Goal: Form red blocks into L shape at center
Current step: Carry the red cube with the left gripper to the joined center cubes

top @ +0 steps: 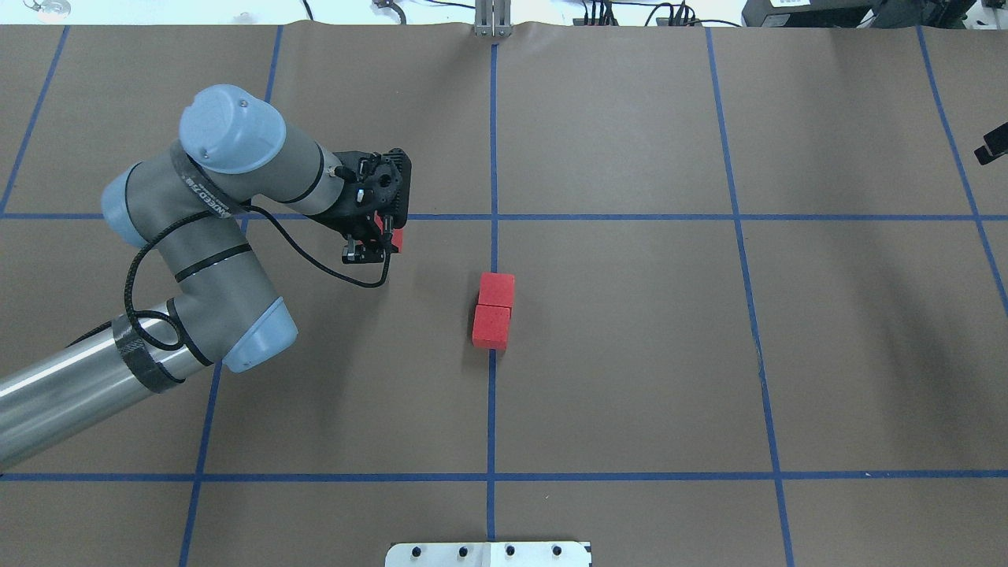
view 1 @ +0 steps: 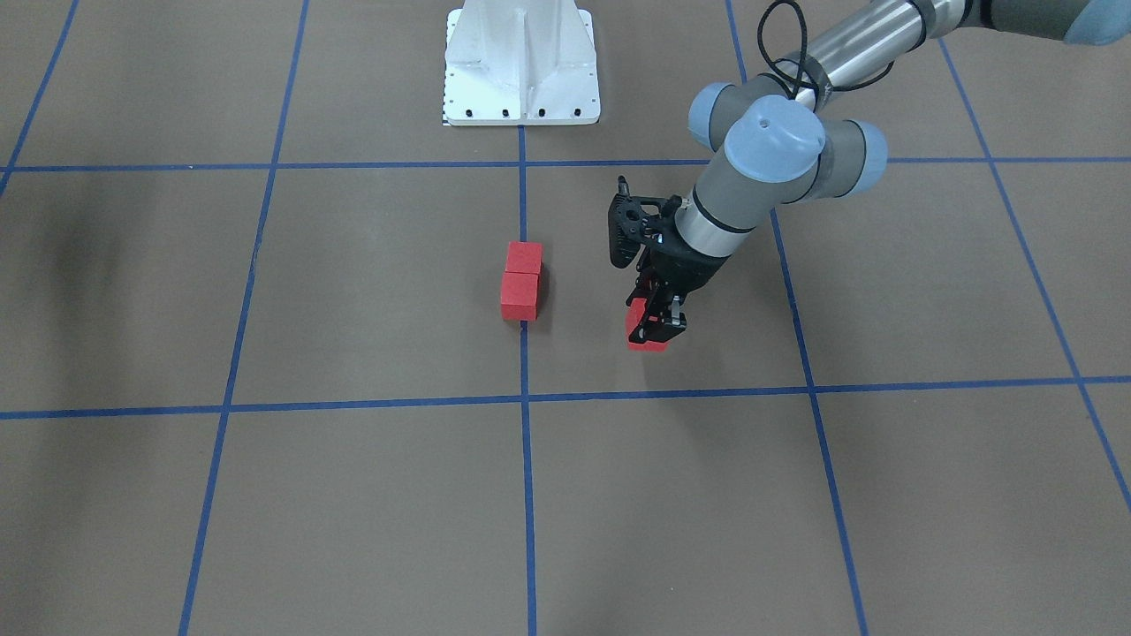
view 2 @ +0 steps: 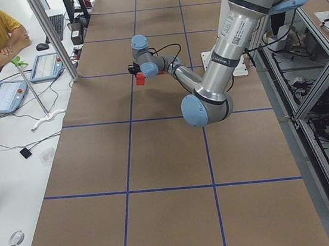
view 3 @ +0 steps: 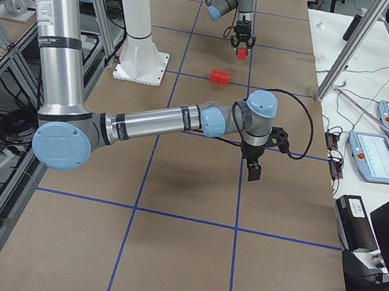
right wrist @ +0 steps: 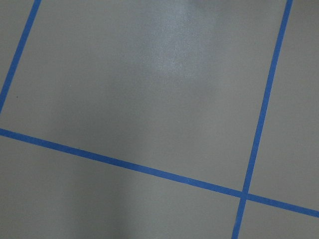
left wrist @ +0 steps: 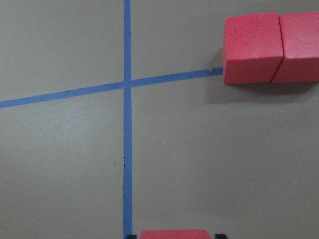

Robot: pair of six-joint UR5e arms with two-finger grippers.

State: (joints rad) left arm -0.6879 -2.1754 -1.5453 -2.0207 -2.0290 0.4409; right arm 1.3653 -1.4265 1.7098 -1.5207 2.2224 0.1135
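The left end effector [view 1: 656, 322] points down at the desk [top: 630, 354], its fingers pinching a third red block [view 1: 635, 313] between them. In the left wrist view only the top edge of that block [left wrist: 174, 234] shows, at the bottom of the frame, with a dark fingertip at each side. From the overhead view the block [top: 394, 236] peeks out just beyond the end effector [top: 370, 246]. It hangs clear of the desk.

The other two red blocks [top: 494, 307] lie well apart from the left end effector, off to its right and a little nearer the robot's white base plate [view 1: 521, 62]. They touch face to face in a short straight row at the center [top: 543, 315], sitting on the blue tape line [top: 491, 394] that runs away from the robot. The row lies along that line. In the left wrist view the pair [left wrist: 271, 47] sits ahead of the fingers and to one side, in the upper right corner.

The right end effector [view 3: 254, 171] hangs over bare desk far from all three blocks, on the robot's right. Only a dark sliver of it [top: 994, 144] enters the overhead view. Its wrist camera shows just brown surface and tape lines, so I cannot tell whether its fingers are spread or pressed together.
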